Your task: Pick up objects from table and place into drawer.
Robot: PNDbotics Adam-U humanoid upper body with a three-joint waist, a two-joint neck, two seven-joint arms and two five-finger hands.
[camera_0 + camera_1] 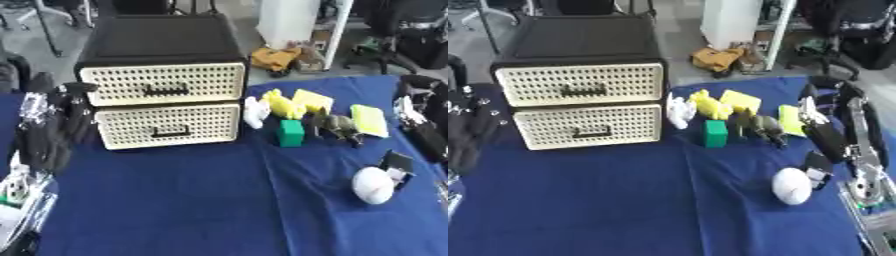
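Nearest the camera, a blue cloth covers the table. On its right part lies a white ball, with a small black-and-white piece touching its far right side.

At the left edge the left hand hangs over the cloth beside the cabinet, holding nothing; whether its fingers are straight or curled cannot be told. At the right edge the right hand hovers near the objects, fingers pointing roughly level and slightly upward, gripping nothing; its spread cannot be told either.

Further back stands a cluster of objects: a green block upright, a dark animal figure just right of it, a white figure to the left, a yellow figure and a yellow block behind, and a flat yellow-green pad with its long axis running near to far.

Farthest, a black cabinet holds two cream perforated drawers, upper drawer and lower drawer, both closed, handles facing the camera.

The right eye view shows the right forearm in full; the left eye view shows only its edge.
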